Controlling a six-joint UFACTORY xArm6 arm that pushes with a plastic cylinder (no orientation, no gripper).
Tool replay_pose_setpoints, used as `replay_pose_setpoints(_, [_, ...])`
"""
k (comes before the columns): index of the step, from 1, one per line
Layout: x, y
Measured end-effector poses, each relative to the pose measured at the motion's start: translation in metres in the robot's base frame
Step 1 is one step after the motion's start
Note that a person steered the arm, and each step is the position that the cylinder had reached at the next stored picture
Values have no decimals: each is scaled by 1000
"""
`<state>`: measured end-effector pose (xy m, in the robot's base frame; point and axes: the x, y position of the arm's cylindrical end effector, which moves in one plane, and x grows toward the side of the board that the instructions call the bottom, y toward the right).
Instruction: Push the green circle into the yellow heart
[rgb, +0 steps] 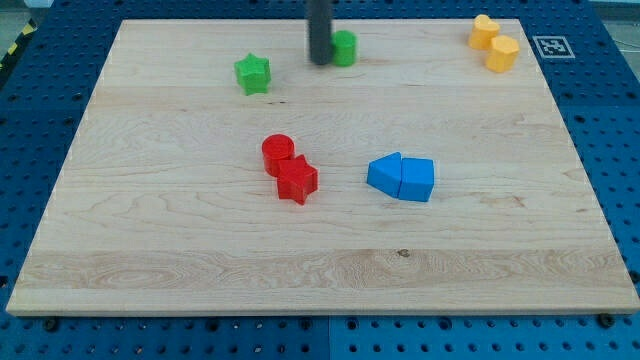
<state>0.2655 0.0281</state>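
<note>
The green circle (344, 47) sits near the view's top, a little right of centre. My tip (320, 60) is at the circle's left side, touching or almost touching it; the rod covers the circle's left edge. The yellow heart (484, 30) lies at the view's top right, far to the right of the circle. A second yellow block (502, 53) touches the heart at its lower right.
A green star (253, 74) lies left of my tip. A red cylinder (278, 153) and a red star (297, 181) touch at the centre. Two blue blocks (402, 177) sit together right of them. The wooden board (120, 230) rests on a blue pegboard.
</note>
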Motion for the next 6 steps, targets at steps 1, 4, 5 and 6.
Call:
replay_pose_setpoints(1, [-16,64])
replay_pose_setpoints(4, [-43,23])
replay_pose_setpoints(5, [-43,62])
replay_pose_setpoints(6, [-44,105])
